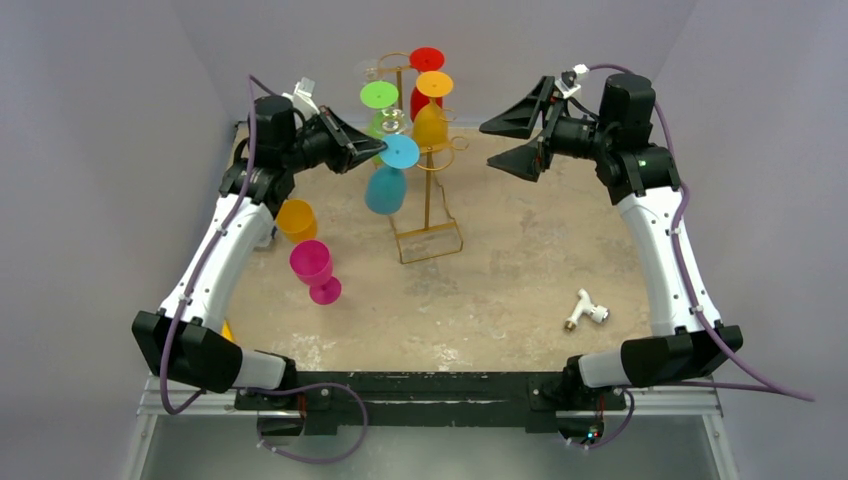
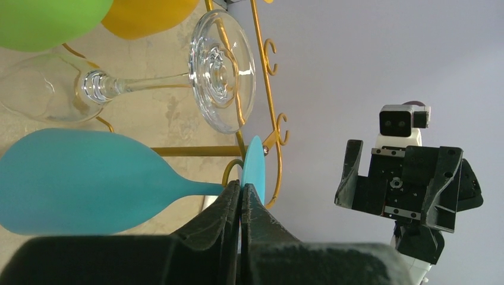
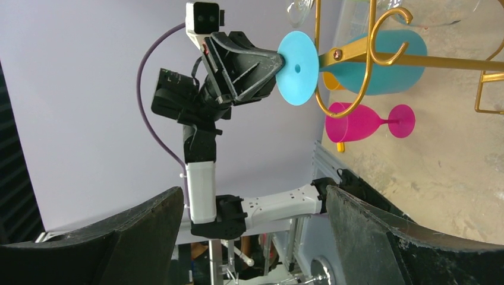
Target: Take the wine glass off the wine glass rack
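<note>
Pinching teal glass point(image 2: 77, 184) foot edge, L hand point(image 2: 241, 193)

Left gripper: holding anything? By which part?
The teal wine glass, pinched by the left gripper at the rim of its foot; it hangs on the wine glass rack.

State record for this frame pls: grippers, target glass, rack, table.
left gripper: shut on foot of blue wine glass
blue wine glass: hangs inverted on the wine glass rack, not yet off
right gripper: open, empty, right of rack
also on rack: red glass, green glass, yellow glass, clear glass
table: pink glass upright, orange glass, white fitting
</note>
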You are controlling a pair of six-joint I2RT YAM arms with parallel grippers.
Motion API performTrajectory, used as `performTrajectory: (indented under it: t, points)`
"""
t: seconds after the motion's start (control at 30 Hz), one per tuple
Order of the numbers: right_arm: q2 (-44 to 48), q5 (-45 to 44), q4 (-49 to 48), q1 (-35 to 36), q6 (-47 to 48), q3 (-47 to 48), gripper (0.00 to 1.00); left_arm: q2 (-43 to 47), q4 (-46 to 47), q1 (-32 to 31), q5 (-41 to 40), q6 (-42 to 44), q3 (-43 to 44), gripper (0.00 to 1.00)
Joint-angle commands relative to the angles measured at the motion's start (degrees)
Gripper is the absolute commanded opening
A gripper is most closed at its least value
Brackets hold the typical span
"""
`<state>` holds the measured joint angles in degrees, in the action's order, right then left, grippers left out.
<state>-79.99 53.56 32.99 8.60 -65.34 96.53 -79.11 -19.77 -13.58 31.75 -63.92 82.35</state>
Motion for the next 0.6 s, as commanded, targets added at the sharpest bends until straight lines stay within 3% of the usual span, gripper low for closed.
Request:
performTrajectory:
  t: [0.0, 0.57]
  points:
    - [0.8, 1.54, -0.42, -0.09, 1.18, 2.16, 0.88, 1.02, -2.24, -0.29, -1.12, -2.09, 4.0, 0.0]
    - [0.71, 2.33, -0.3, -0.15, 1.43, 2.13, 0.88, 2.42, -3.69, -0.21, -2.23, -10.69, 3.79, 0.0]
